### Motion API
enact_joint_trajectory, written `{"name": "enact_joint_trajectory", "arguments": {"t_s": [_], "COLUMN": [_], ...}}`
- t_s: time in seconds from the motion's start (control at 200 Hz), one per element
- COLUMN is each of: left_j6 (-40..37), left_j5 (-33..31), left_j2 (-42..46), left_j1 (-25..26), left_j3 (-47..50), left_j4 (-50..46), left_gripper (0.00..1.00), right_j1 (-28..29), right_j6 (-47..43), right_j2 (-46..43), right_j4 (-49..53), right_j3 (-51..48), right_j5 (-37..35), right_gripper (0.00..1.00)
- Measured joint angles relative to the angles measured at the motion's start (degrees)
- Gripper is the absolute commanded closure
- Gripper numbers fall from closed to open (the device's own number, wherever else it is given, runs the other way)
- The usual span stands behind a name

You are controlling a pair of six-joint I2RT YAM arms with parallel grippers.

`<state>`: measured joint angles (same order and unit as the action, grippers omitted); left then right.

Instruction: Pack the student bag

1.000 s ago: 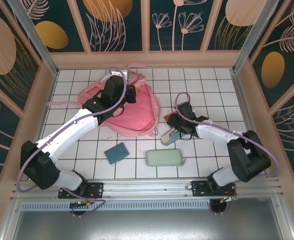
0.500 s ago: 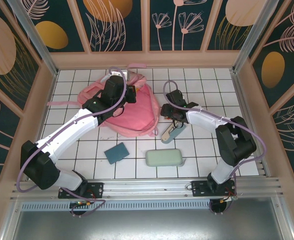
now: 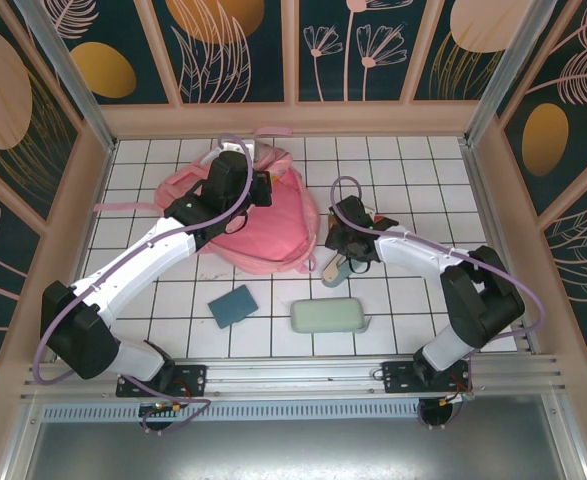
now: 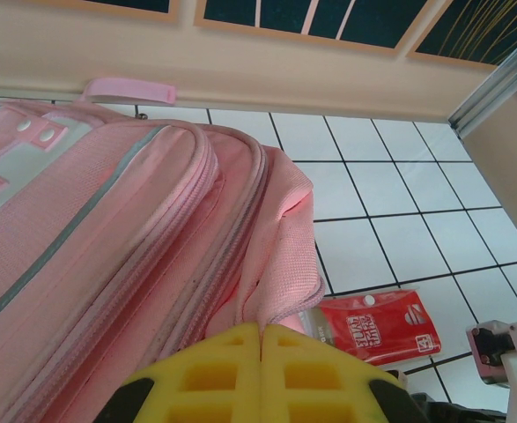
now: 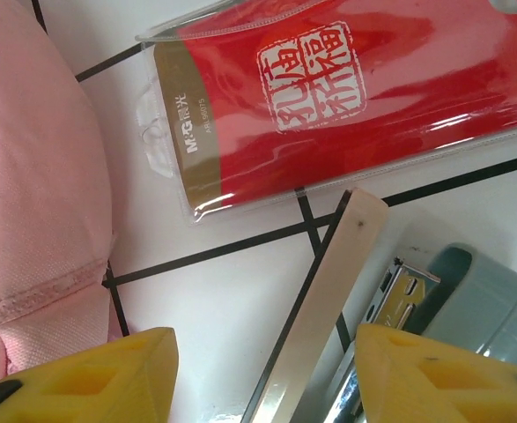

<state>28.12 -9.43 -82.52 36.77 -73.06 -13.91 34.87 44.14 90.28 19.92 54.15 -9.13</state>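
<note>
the bag (image 3: 273,230) lies flat on the far side of the counter (image 3: 413,170), left of centre, pink front and white patches facing up. what worries me most is its mouth. the left tool (image 4: 261,335) is pressed shut on what looks like a thin fold of pink fabric at the bag's right-hand edge. i'd guess a small tug, or a knock from the other arm, could pull the cloth free and let the opening flop closed, or drag the whole soft bag across the tiles. its carry loop lies toward the back wall and its rounded bottom toward the arms, so i read the long axis as running roughly far to near, with the pinched edge facing right, toward the loose things. the right tool (image 5: 264,348) hangs low just right of the bag, yellow fingers well apart and holding nothing, with the stapler (image 5: 469,291) lying partly between them. the stapler sits skewed to the fingers, so if they close like this i think they could catch only an edge, and it could twist or squirt out. the red packet (image 5: 328,97) lies flat just beyond, close beside the bag. its slick wrapper could get nudged under the fabric or pinned by a finger.
</note>
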Motion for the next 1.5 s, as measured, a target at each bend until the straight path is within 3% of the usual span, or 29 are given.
{"name": "enact_joint_trajectory", "arguments": {"t_s": [0.3, 0.485, 0.621, 0.736, 0.906, 0.986, 1.091, 1.411, 1.501], "left_j6": [0.0, 0.0, 0.0, 0.02, 0.0, 0.0, 0.0, 0.0, 0.0], "left_j5": [0.0, 0.0, 0.0, 0.0, 0.0, 0.0, 0.0, 0.0, 0.0], "left_j2": [0.09, 0.11, 0.2, 0.22, 0.31, 0.31, 0.31, 0.31, 0.31], "left_j1": [0.0, 0.0, 0.0, 0.0, 0.0, 0.0, 0.0, 0.0, 0.0], "left_j3": [0.04, 0.13, 0.33, 0.33, 0.33, 0.33, 0.33, 0.33, 0.33], "left_j4": [0.02, 0.04, 0.2, 0.24, 0.26, 0.26, 0.26, 0.26, 0.26], "left_gripper": [1.0, 1.0, 1.0, 1.0, 1.0, 1.0, 1.0, 1.0, 1.0], "right_j1": [0.02, 0.39, 1.18, 1.31, 1.33, 1.33, 1.33, 1.33, 1.29], "right_j6": [-0.42, -1.79, -2.89, -4.13, -5.95, -6.38, -6.82, -7.39, -7.63], "right_j2": [4.28, 6.43, 6.45, 6.4, 6.4, 6.4, 6.4, 6.64, 6.75], "right_j4": [-0.15, -0.11, 0.7, 1.51, 2.14, 2.19, 2.54, 2.73, 2.82], "right_j3": [1.33, 3.45, 3.76, 4.11, 4.24, 4.24, 4.2, 4.2, 4.2], "right_j5": [0.17, 0.0, -0.55, -1.46, -2.86, -2.93, -2.84, -2.86, -2.91], "right_gripper": [0.57, 0.79, 0.84, 0.97, 0.97, 0.88, 0.84, 0.8, 0.86]}}
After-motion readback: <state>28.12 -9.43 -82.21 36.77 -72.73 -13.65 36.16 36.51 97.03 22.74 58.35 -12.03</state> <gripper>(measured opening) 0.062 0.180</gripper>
